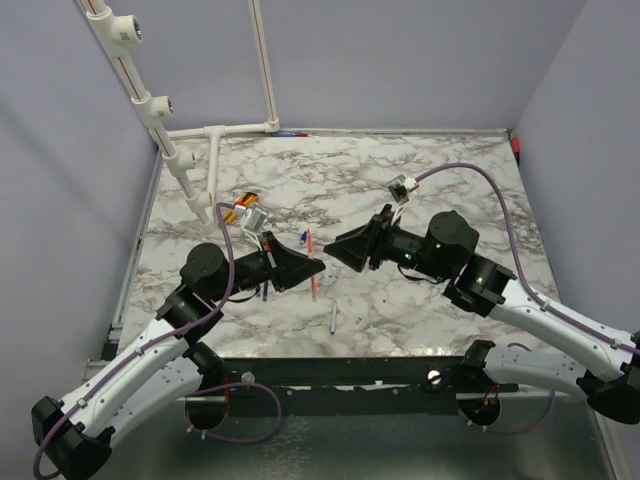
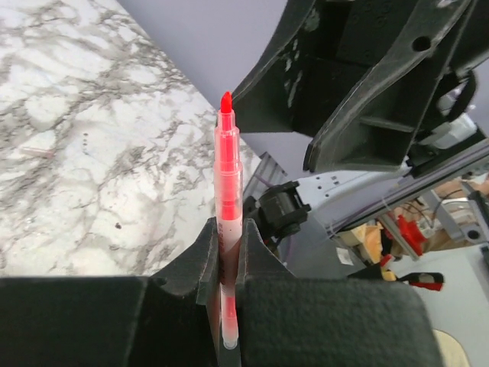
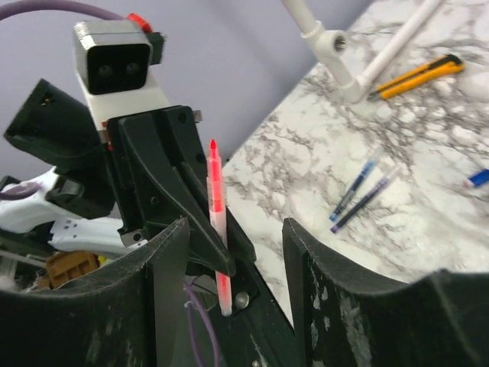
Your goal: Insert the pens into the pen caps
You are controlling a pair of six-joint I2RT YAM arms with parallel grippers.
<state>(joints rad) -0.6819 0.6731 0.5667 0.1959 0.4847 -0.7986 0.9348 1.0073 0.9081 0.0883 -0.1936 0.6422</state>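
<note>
My left gripper [image 1: 316, 268] is shut on the red-pink pen [image 2: 228, 176], which stands up out of the jaws with its pointed red end free. The pen also shows in the top view [image 1: 312, 275] and the right wrist view [image 3: 216, 200]. My right gripper [image 1: 333, 247] is open and empty, facing the left gripper from the right, a little short of the pen. In the right wrist view its fingers [image 3: 170, 264] frame the pen. A dark blue pen [image 3: 354, 187] and a darker pen [image 3: 368, 200] lie side by side on the table. A whitish pen [image 1: 333, 318] lies near the front. A small blue cap [image 3: 477, 178] lies further off.
A yellow-and-black flat tool [image 1: 241, 206] lies at the back left near white pipe fittings [image 1: 215, 150]; it also shows in the right wrist view [image 3: 416, 76]. The marble table [image 1: 440, 200] has walls on three sides. A small blurred pinkish item [image 2: 37, 151] lies on the table.
</note>
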